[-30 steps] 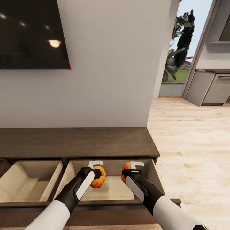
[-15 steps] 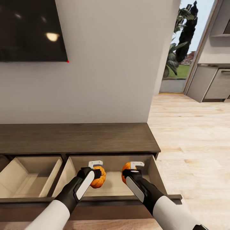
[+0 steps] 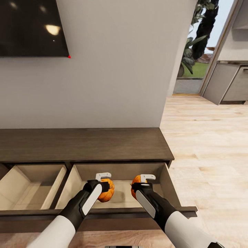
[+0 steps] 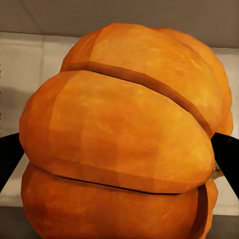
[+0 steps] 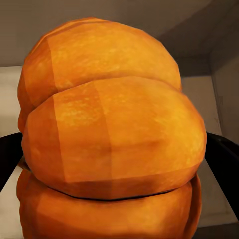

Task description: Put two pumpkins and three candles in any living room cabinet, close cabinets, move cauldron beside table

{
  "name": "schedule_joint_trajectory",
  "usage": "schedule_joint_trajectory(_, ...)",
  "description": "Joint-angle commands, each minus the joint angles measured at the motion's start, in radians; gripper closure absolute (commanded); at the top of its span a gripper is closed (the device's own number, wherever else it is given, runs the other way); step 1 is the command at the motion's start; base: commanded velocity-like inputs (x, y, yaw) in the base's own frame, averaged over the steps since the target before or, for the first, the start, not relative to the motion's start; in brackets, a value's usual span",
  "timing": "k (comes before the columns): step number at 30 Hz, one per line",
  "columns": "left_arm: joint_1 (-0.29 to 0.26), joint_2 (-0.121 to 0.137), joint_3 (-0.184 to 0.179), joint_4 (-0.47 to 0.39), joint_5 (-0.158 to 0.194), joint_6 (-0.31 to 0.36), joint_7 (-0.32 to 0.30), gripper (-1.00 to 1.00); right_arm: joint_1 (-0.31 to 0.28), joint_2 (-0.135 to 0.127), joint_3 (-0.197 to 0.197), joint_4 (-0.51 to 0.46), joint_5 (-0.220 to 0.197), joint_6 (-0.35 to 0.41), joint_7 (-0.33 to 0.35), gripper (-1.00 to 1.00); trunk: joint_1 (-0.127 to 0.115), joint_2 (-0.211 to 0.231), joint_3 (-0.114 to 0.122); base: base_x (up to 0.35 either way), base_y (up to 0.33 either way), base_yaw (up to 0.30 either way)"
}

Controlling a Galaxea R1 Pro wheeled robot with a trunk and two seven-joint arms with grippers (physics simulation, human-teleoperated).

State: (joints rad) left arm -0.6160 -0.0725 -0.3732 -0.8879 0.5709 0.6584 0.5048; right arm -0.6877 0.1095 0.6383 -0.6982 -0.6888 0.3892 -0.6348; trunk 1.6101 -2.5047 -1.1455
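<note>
Two orange pumpkins hang over the open right-hand drawer (image 3: 120, 199) of the long dark wood cabinet (image 3: 82, 146), one in each claw. The left pumpkin (image 3: 106, 194) sits gripped in the left claw (image 3: 104, 184), whose pale upper finger (image 3: 103, 176) shows above it and dark casing wraps its near side; up close from that wrist, the ribbed orange body (image 4: 124, 144) bulges between two dark fingers (image 4: 10, 157) pressed at either flank. The right pumpkin (image 3: 136, 184) is clenched the same way in the right claw (image 3: 143, 182), with a pale finger (image 3: 147, 177) over its top, and the wrist camera there shows its rind (image 5: 112, 144) squeezed between dark fingers (image 5: 223, 159), the pale drawer floor behind it. Whether either pumpkin touches the drawer bottom I cannot tell; both look to be held above it, side by side and apart from each other, toward the drawer's back half. Beside this drawer, to the left, a second drawer (image 3: 31, 189) also stands pulled out, showing its beige inside. The cabinet's top runs along a plain light wall, where the corner of a black television (image 3: 32, 27) hangs. Off to the right the pale wood floor (image 3: 206, 148) stretches towards grey kitchen units (image 3: 227, 82) and a doorway with greenery (image 3: 196, 41) outside.
</note>
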Motion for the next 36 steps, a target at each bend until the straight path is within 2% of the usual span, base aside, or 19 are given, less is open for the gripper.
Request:
schedule_joint_trajectory(1,-0.001,0.0,-0.003,-0.002,0.011,0.001,0.011,1.0,-0.001,-0.001,0.004,-0.001,-0.006,0.003,-0.009,1.0,0.0,0.0,-0.001,0.0,0.0,0.0)
schedule_joint_trajectory(24,-0.001,0.002,0.003,-0.008,0.011,0.001,0.011,1.0,-0.001,-0.001,0.004,-0.001,-0.005,0.003,-0.01,1.0,0.0,0.0,-0.001,0.0,0.0,0.0)
schedule_joint_trajectory(25,-0.001,0.002,0.002,-0.008,0.011,0.001,0.011,-1.0,-0.001,-0.001,0.004,-0.001,-0.005,0.003,-0.01,1.0,0.0,0.0,-0.001,0.0,0.0,0.0)
schedule_joint_trajectory(36,-0.001,0.002,0.005,-0.008,0.012,0.001,0.009,-1.0,-0.001,-0.001,0.004,-0.001,-0.006,0.003,-0.009,1.0,0.0,0.0,-0.001,0.0,0.0,0.0)
